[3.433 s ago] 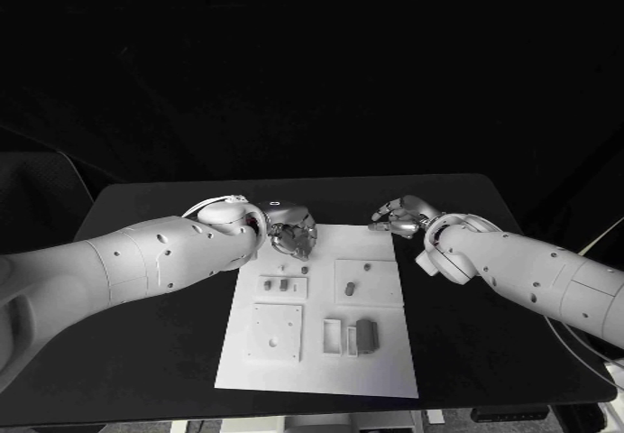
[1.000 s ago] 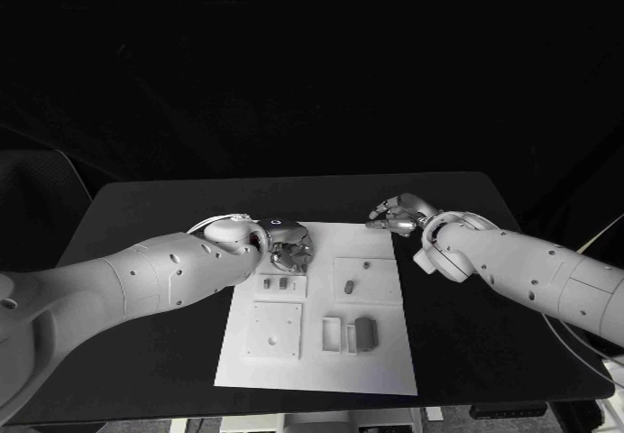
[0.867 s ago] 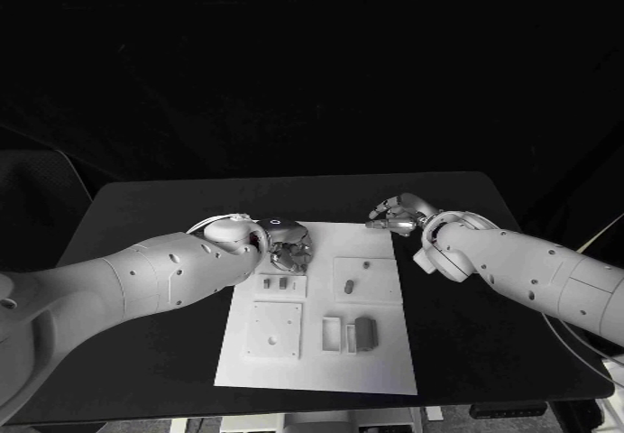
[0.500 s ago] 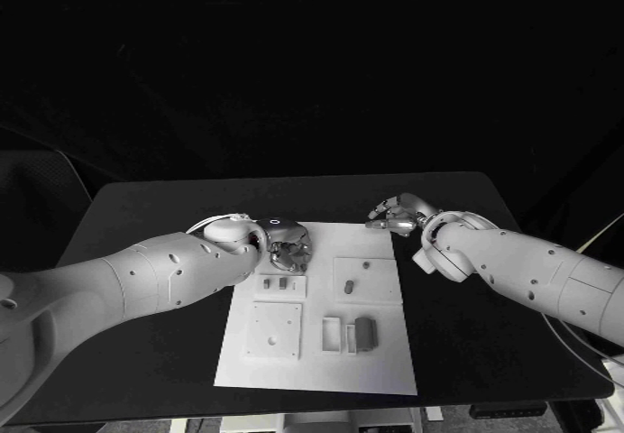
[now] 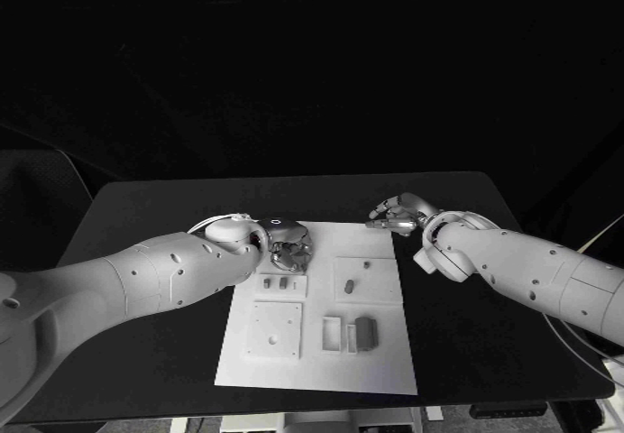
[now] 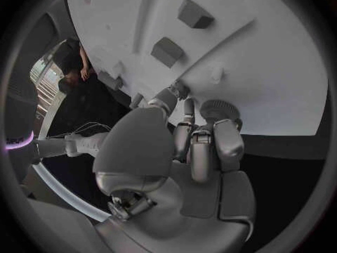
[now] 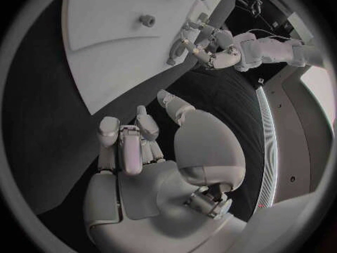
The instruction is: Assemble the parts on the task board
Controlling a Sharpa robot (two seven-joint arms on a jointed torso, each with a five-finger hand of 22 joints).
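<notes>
The white task board (image 5: 386, 361) lies mid-table. My left hand (image 5: 289, 248) hangs over its far left corner, fingers curled down to the surface (image 6: 193, 118); whether they pinch anything is hidden. Just beside the fingertips stand two small grey parts (image 5: 276, 283) on a raised square, seen as blocks (image 6: 167, 52) in the left wrist view. A short peg (image 5: 349, 289) lies on the right square. A dark block (image 5: 365, 333) stands next to a slotted holder (image 5: 333, 334). My right hand (image 5: 397, 216) hovers off the board's far right corner, fingers curled (image 7: 130, 143) with nothing in them.
A square plate with holes (image 5: 277, 330) sits on the board's near left. Black table (image 5: 507, 343) surrounds the board on all sides. In the right wrist view the board's edge (image 7: 105, 90), a small stud (image 7: 146, 20) and my left hand (image 7: 207, 45) appear.
Since 3.4 s ago my left hand has come nearer and lower over the board, covering a small part that lay by its fingertips. Over the last second, neither hand has visibly moved.
</notes>
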